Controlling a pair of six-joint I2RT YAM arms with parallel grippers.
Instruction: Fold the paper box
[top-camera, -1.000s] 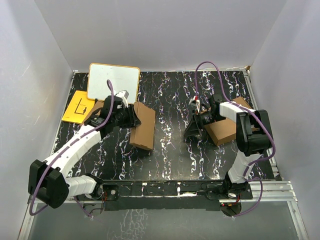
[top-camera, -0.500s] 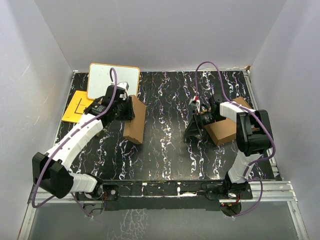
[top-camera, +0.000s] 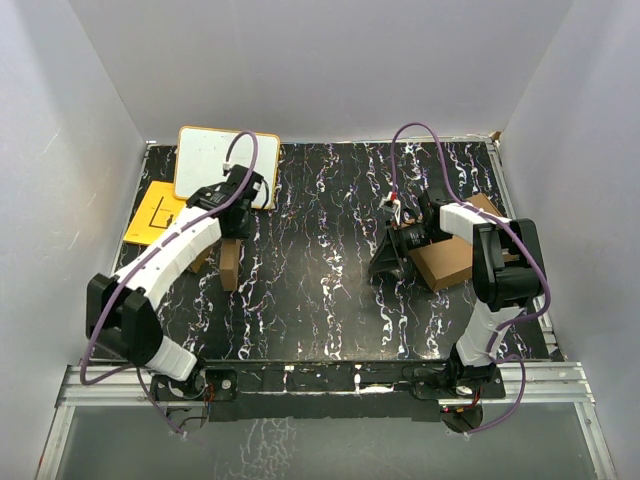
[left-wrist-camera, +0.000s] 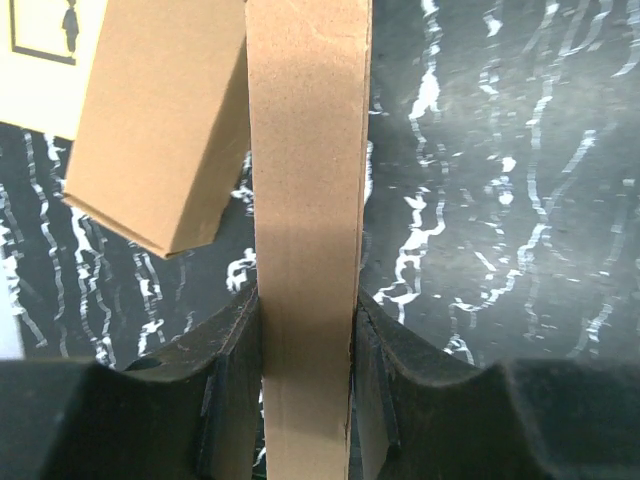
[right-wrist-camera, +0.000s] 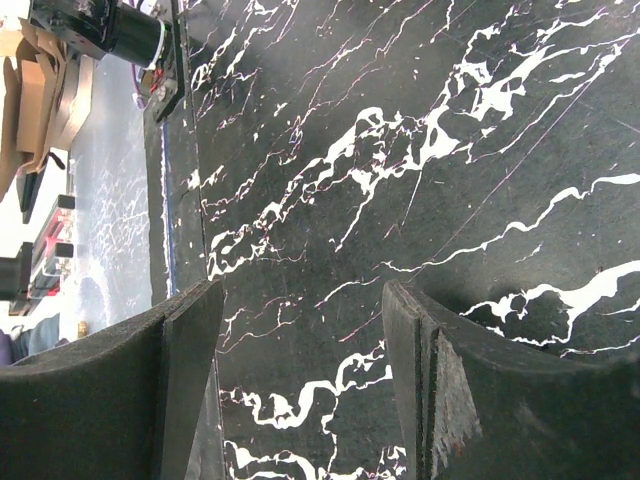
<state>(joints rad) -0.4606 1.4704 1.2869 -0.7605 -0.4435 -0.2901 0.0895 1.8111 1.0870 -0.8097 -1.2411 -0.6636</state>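
Paper box (left-wrist-camera: 305, 200) (thin, flat brown cardboard)

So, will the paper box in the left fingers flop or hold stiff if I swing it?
Probably stiff: the paper box runs straight out of the left fingers without sag. Likely light, being thin cardboard. Set down on that narrow edge, it would probably tip.

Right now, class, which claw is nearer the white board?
Left. The left claw, gripping the paper box, is just in front of the white board; the right claw is far off to its right.
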